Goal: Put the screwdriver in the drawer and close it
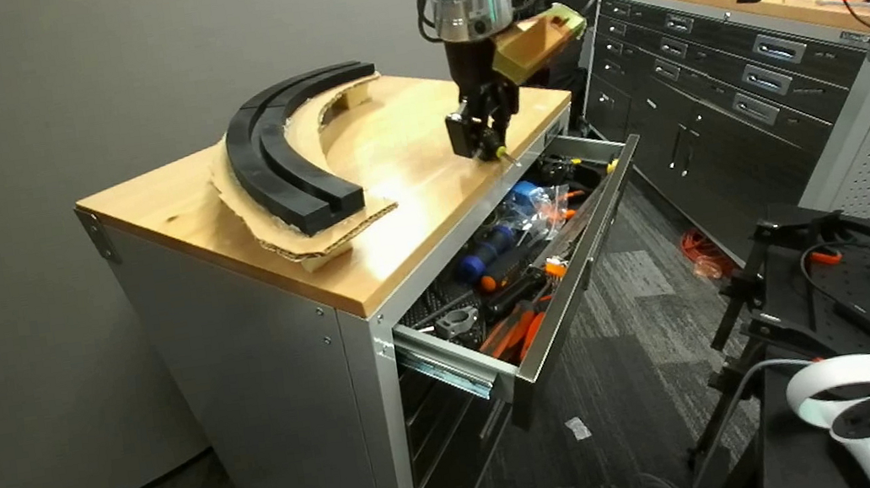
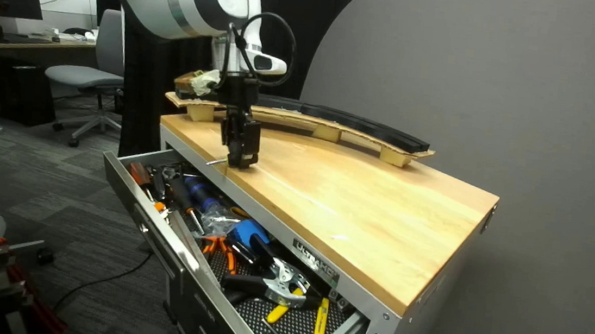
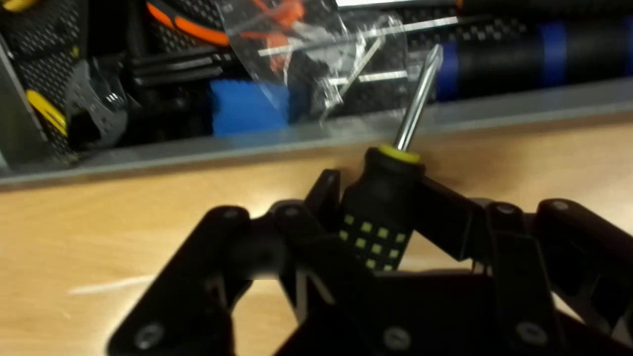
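While the drawer [image 2: 159,238] stands pulled out, the claw [image 1: 489,143] is closed only as far as the black handle of the screwdriver [image 3: 388,190] allows, its two fingers [image 3: 445,217] gripping either side. The screwdriver sits at the front of the wooden surface [image 2: 359,205], handle above the wood (whether touching it, I cannot tell) and shaft out past the edge. Counted: one claw, one screwdriver held, one drawer out, one clear bag [image 1: 545,211] in it, one curved black piece [image 1: 245,151] on one cardboard sheet [image 1: 309,138], three blocks [image 2: 327,133] showing beneath in an exterior view. The tip points toward the drawer; the long axis crosses the surface's edge at a slant.
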Controlling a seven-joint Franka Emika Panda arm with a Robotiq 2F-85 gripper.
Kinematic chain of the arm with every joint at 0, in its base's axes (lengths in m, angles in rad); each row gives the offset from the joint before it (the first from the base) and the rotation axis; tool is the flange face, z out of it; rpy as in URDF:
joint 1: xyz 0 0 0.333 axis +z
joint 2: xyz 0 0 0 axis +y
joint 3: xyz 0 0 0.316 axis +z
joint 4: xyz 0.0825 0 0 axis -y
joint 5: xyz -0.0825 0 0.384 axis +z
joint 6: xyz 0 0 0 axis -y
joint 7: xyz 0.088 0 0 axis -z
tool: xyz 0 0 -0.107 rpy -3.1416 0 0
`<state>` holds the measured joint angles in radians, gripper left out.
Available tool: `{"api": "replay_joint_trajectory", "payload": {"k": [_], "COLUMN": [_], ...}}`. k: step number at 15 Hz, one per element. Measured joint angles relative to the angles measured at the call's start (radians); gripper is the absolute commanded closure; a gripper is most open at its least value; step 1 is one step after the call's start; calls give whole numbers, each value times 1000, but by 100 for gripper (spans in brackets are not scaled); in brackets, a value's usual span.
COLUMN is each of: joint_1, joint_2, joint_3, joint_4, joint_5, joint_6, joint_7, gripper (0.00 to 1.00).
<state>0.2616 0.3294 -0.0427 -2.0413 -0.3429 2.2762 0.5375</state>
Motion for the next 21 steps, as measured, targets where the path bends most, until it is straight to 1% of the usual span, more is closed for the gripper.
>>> {"api": "replay_joint_trajectory", "payload": {"k": [3,5,7,9,11,13,15,16,17,20,21], "joint_1": [2,-2,-6,-7,-7,-7,-4,-1,1,6,6], "joint_2": [-116,-177,-215,-231,-231,-226,-218,-214,-210,-197,-193], "joint_3": [6,20,41,67,94,117,131,135,137,138,138], "joint_4": [-173,-279,-358,-410,-438,-451,-452,-452,-450,-444,-443], "joint_5": [-30,-30,-30,-30,-30,-44,-85,-111,-136,-204,-217], "joint_6": [-58,-55,-20,47,122,194,250,271,287,303,303], "joint_7": [17,33,71,126,192,259,334,370,404,483,500], "gripper": [87,88,88,88,88,88,88,38,37,16,8]}}
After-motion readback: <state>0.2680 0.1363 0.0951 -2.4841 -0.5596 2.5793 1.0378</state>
